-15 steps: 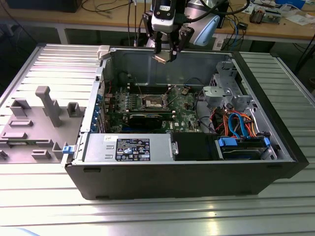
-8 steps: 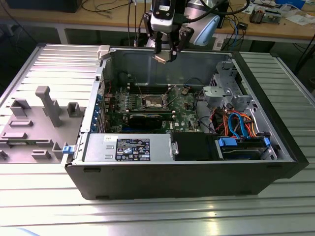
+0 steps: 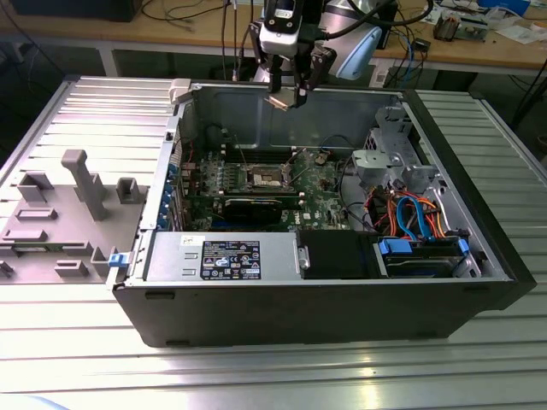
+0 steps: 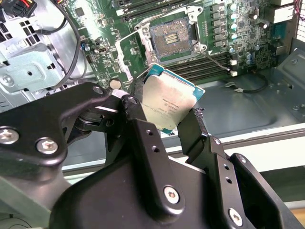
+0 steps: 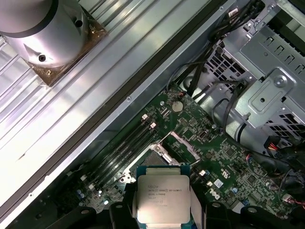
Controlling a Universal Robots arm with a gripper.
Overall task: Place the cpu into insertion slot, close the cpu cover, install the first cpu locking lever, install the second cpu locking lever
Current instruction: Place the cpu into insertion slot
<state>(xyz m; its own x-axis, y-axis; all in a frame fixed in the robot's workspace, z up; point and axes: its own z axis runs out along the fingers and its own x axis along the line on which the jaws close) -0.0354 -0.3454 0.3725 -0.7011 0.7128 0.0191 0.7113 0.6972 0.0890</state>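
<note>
Silvery cpu point(image 4: 169, 102) sits clamped between the black fingers point(image 4: 143, 143), above the open insertion slot point(image 4: 171, 40).

The end effector point(image 3: 287, 96) grips the cpu point(image 3: 278, 102); open case point(image 3: 299, 309) beneath.

In the exterior view I see the cpu point(image 3: 280, 102) clamped in the gripper point(image 3: 288, 94) above the computer case point(image 3: 342, 301), twelve o'clock of the socket point(image 3: 264, 178); drive cage point(image 3: 389, 162) at three, power supply point(image 3: 222, 256) at six.

End effector point(image 3: 286, 96) held high, pointing downward, clamped on the cpu point(image 4: 169, 102)
</note>
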